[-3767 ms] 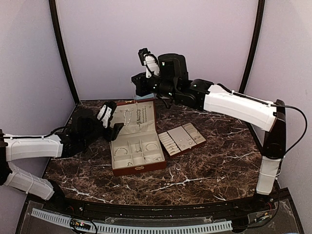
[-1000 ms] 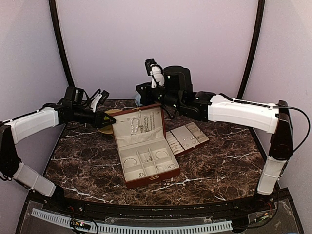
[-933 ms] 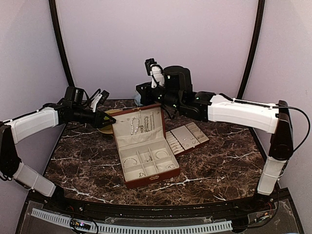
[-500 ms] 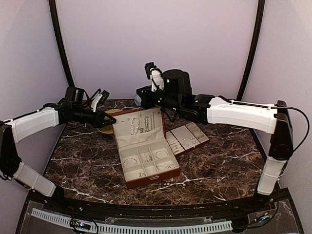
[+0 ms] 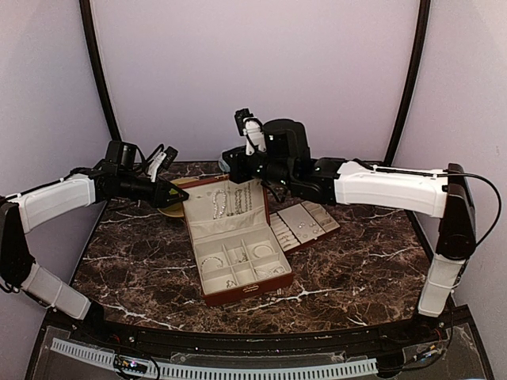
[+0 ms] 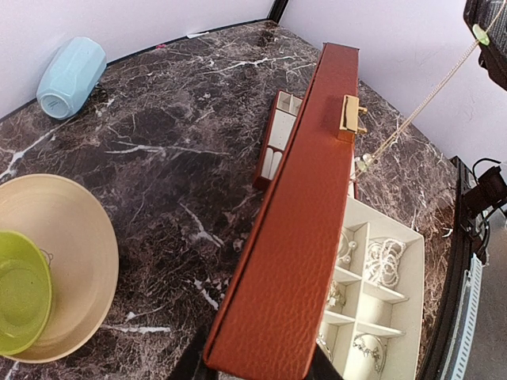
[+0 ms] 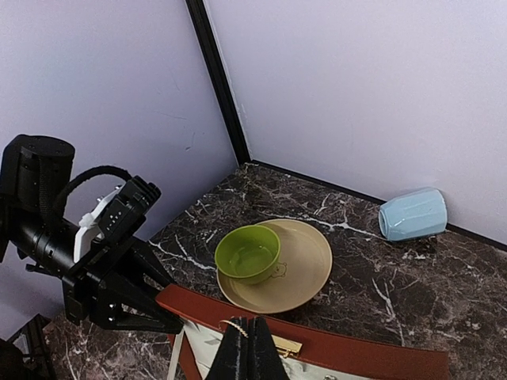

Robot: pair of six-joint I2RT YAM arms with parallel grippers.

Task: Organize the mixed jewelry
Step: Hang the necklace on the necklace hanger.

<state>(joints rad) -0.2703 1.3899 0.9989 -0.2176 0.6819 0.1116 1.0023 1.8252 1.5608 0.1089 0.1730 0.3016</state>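
Top external view: the marble table (image 5: 356, 261) carries an open brown case (image 5: 245, 291) with its lid (image 6: 301, 237) raised near upright. The left claw (image 5: 181, 197) is closed partway on the lid's left edge and grips it. A flat tray (image 5: 305, 224) lies just beside the case's right side.

Behind the lid stands a tan plate (image 7: 309, 269) with a green bowl (image 7: 247, 253) on it. A blue cup (image 7: 412, 214) lies on its side farther back.

The right claw (image 7: 248, 323) is fully closed, pinching a thin bead strand (image 6: 420, 107) that hangs to the lid's top edge by the clasp (image 6: 349, 119). More strands (image 5: 230, 199) line the lid, and bangles (image 5: 211, 261) sit in the base compartments.
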